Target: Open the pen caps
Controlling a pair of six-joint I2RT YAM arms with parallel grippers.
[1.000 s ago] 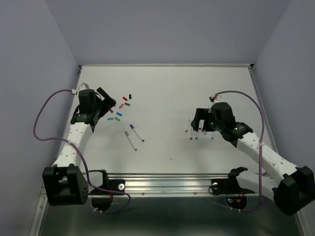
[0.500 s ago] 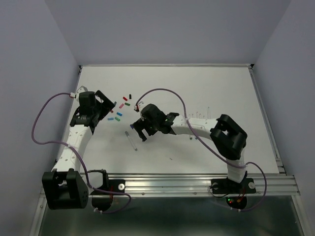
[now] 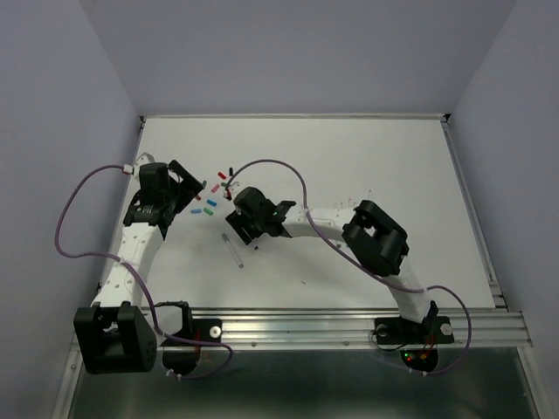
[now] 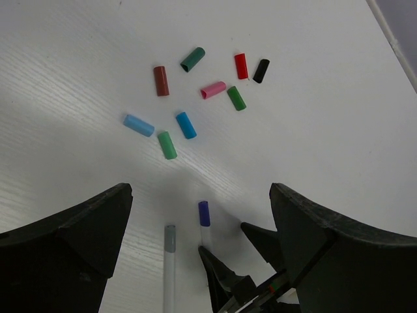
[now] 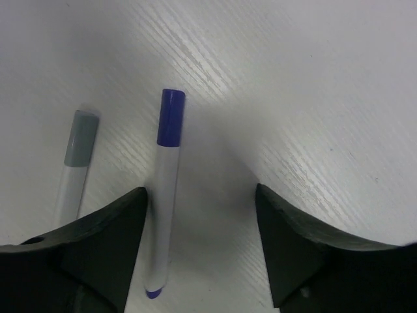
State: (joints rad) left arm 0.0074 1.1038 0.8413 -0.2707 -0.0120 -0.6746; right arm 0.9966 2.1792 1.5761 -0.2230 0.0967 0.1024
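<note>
Right wrist: right claw (image 5: 201,195) spread wide astride pen (image 5: 166,208).

Robotics lab cell — white table (image 3: 376,157) boxed by 3 plain lilac walls (image 3: 297,52), aluminium rail (image 3: 306,325) in front

Nine loose caps lie flat in a scattered cluster on the desk (image 4: 339,130): dark red cap (image 4: 161,81), dark green cap (image 4: 192,59), red cap (image 4: 241,66), black cap (image 4: 261,70), pink cap (image 4: 213,90), green cap (image 4: 236,98), light blue cap (image 4: 139,125), blue cap (image 4: 186,125) and second green cap (image 4: 167,145). Near them two white-barrelled pens lie side by side, apart, with their caps on: purple-capped pen (image 5: 164,208) and grey-capped pen (image 5: 73,182).
</note>
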